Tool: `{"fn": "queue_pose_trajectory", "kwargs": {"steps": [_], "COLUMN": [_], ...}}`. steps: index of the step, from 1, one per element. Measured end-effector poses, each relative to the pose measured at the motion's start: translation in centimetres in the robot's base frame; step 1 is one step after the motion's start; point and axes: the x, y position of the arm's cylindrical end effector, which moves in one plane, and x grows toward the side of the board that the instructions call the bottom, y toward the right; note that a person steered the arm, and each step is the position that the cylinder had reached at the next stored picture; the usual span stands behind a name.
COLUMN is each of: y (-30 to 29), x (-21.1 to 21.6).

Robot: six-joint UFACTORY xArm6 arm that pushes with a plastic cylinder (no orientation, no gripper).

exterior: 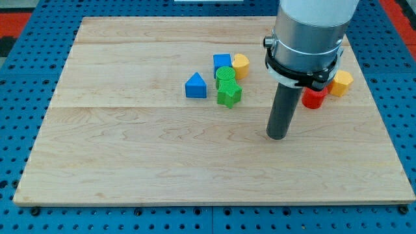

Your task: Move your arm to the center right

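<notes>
Item: wooden board (130, 149), pale, made of joined planks, lying on a blue perforated surface (13, 117). Item: arm (312, 32), one grey cylinder with a black band, entering from the view's top right and ending in a straight dark rod; there is no claw on it, so nothing to open or close, and it holds nothing. Item: my tip (277, 137), set down on the board right of centre, about mid-height of the board, with bare wood all round it. Item: blue triangular block (195, 86), standing alone toward the board's centre, well to the view's left of my tip. Item: cluster of four just right of that block, namely a blue cube (221, 62), a yellow block (241, 64) beside it on the view's right, a green round block (225, 73) below the cube, and a green star-shaped block (229, 93) lowest of the four; they sit close together and appear to touch. Item: red block (314, 97), above and right of my tip, partly hidden behind the arm, cylindrical in shape. Item: yellow-orange hexagonal block (340, 82), just to the view's right of the red one, near the board's right edge.
</notes>
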Motion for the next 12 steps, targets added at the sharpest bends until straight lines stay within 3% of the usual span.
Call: {"fn": "queue_pose_trajectory", "kwargs": {"steps": [10, 12], "y": [-0.1, -3.6], "x": [2.3, 0.4]}}
